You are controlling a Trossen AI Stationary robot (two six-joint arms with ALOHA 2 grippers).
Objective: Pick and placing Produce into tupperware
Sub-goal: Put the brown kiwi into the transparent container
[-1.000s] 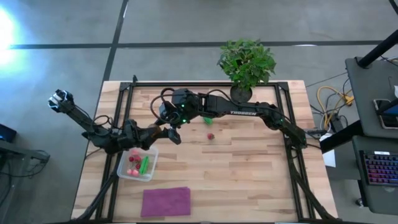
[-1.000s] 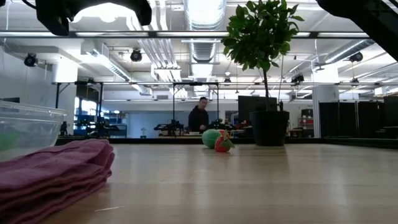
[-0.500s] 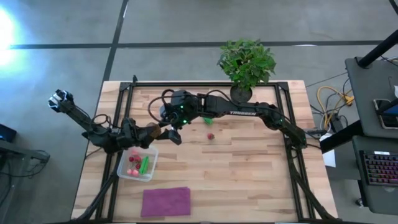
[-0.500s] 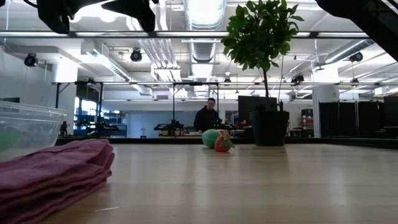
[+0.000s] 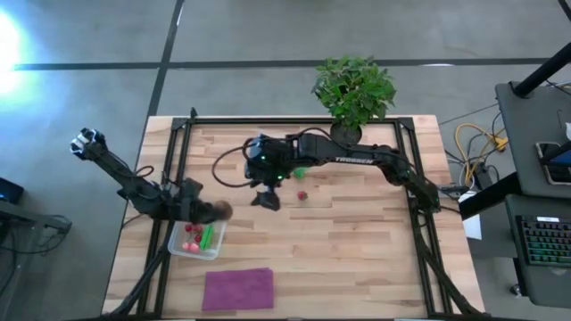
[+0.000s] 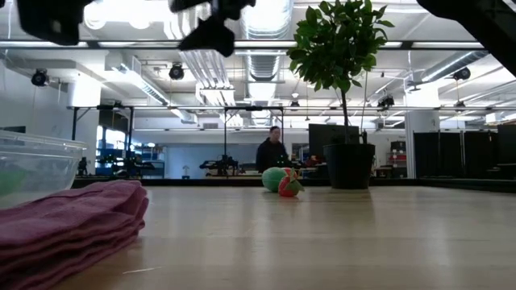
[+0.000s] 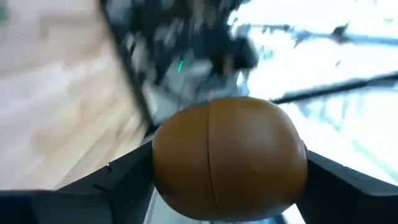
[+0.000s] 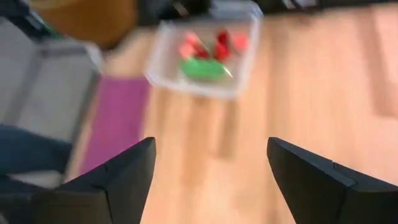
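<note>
- The brown kiwi-like ball [image 7: 229, 160] is held between the fingers of the left gripper [image 5: 217, 211], at lower left of the high view just above the tupperware [image 5: 177, 247], presumably for dropping in.
- The ball is smooth and oval, with a seam down its middle.
- The right gripper [image 5: 267, 198], jaws spread and empty, is poised centre frame near the red produce [image 5: 302, 195].
- Red and green pieces [image 8: 208, 55] are already seen in the clear tub.

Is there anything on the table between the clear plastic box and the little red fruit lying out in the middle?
No. From above, only bare wood lies between the plastic box and the red fruit; the right gripper hangs over that stretch, empty.
</note>
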